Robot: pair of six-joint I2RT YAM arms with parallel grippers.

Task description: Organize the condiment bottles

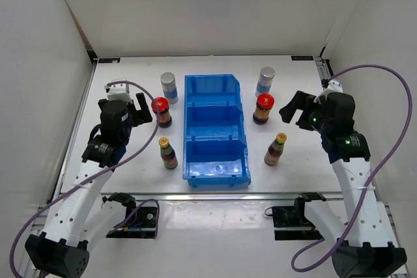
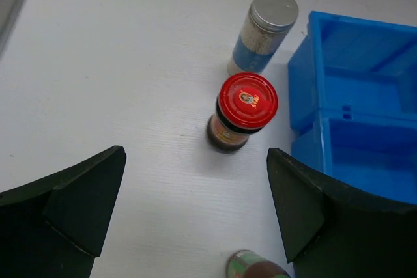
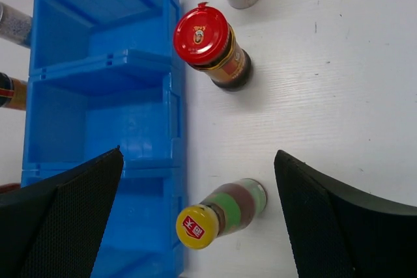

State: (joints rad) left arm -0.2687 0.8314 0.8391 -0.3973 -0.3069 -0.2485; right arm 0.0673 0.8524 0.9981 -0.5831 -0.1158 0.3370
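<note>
Both tools stand spread wide and hold nothing. The left gripper [image 2: 195, 161] hovers with its jaws to the left of the left red-lidded jar [image 2: 243, 112], well above it. The right gripper [image 3: 197, 157] hangs to the right of the right red-lidded jar [image 3: 210, 48] and the right yellow-capped bottle [image 3: 221, 213].

All six bottles stand upright on the table [image 1: 130, 180], three on each side of the blue bin [image 1: 189, 128] and none inside it. On each side a shaker is at the far end, a jar in the middle and a slim bottle nearest the arms: the left shaker [image 1: 169, 86], the right shaker [image 1: 265, 81] and the left yellow-capped bottle [image 1: 168, 153] complete the set.

The jars look rigid and smooth, probably glass, so likely slippery and weighty for their size. Being squat, they should sit steady. The best hold seems to be across the dark body just under the lid (the lid's rim would stop a slide).

The slim bottles are tall for their footing and would tip at a nudge, so a grip on the labelled middle suits them better than the cap. The shakers' straight walls offer an easy hold mid-height. Whether they are plastic or glass I cannot tell from here.
</note>
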